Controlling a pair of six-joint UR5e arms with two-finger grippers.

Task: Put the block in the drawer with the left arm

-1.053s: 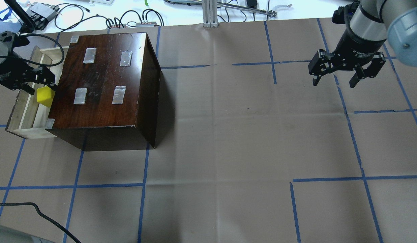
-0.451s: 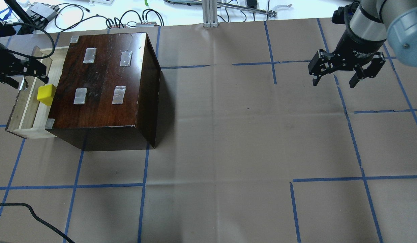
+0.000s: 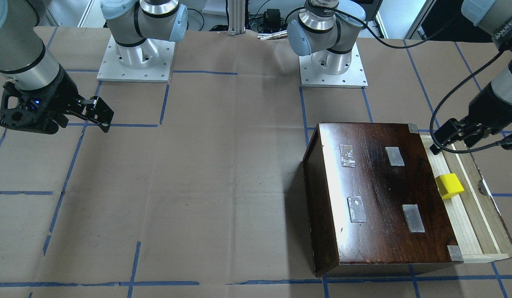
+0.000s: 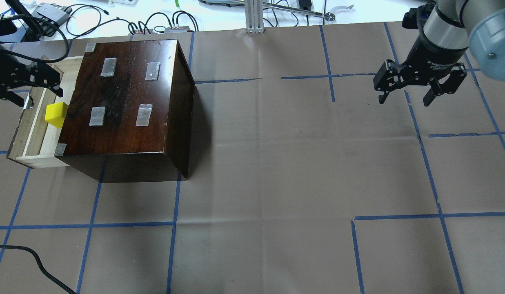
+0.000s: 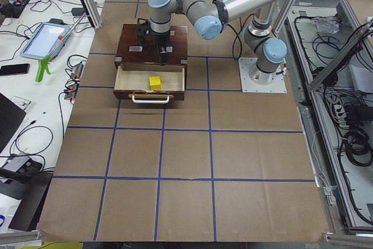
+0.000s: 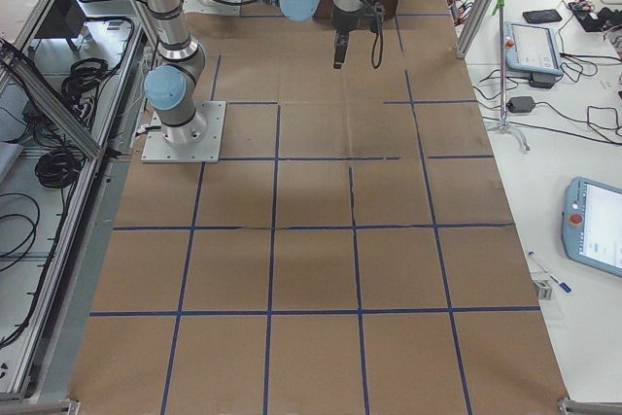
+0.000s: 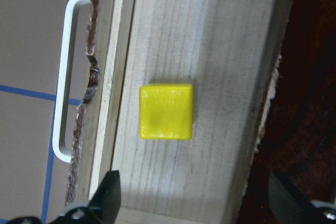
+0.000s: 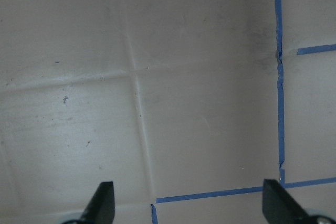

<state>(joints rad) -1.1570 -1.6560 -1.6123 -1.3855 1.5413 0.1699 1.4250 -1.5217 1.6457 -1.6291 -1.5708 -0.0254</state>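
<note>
- The left gripper (image 7: 194, 192), jaws apart and empty, had let go and lifted clear.
- The yellow block (image 7: 165, 111) lay flat on the drawer (image 7: 220, 40) floor; placement looked done.
- Well apart, the right gripper (image 4: 404, 100) hung spread and empty, its wrist lettering too small to read.

A: block (image 4: 56, 114) colour?
B: bright yellow. drawer (image 4: 35, 139) pale wood, straight grain, white handle (image 7: 65, 77).
A: box (image 4: 125, 102)?
B: glossy dk brown, grey tape patches (image 4: 108, 67). tbl (image 4: 276, 163) tan paper w/ blue tape grid (image 4: 130, 224).
</note>
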